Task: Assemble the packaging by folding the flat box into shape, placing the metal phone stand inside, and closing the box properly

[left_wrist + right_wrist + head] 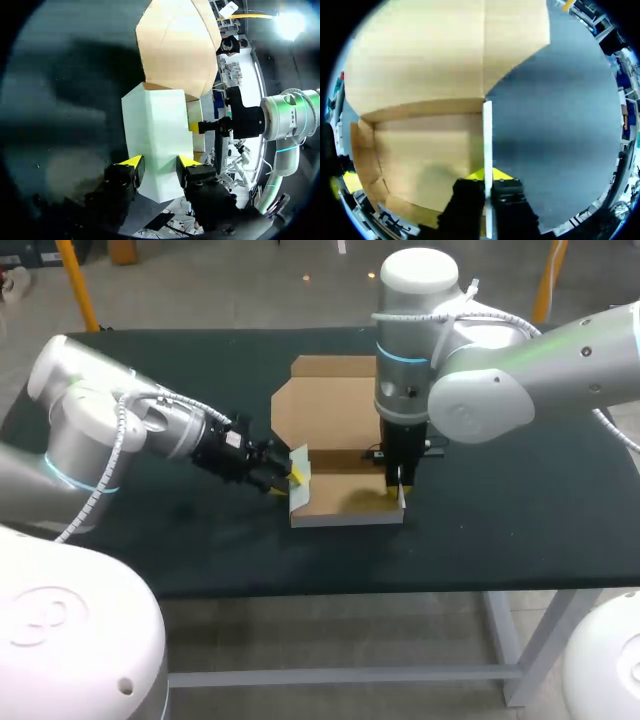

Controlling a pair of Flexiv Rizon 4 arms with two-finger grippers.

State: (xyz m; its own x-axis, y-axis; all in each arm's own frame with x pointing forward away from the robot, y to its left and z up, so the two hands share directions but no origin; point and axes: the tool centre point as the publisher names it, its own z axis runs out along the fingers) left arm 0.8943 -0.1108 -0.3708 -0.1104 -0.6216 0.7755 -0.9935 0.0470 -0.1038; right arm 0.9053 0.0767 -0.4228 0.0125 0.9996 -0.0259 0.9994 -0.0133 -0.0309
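A cardboard box [345, 502], brown inside and white outside, stands half-formed at mid-table with its lid flap [330, 400] lying open toward the far side. My left gripper [293, 473] is at the box's left side. In the left wrist view its fingers [160, 162] stand apart, open, in front of the white left wall [160, 130], which is wider than the gap between them. My right gripper [397, 483] comes down from above onto the right wall. In the right wrist view it [488, 175] is shut on the thin white edge of that wall [487, 135]. The brown box floor [420, 150] lies beside it.
The dark table [520, 510] stretches to both sides of the box, with its front edge near the box. My right arm's gripper [220, 126] shows beyond the box in the left wrist view.
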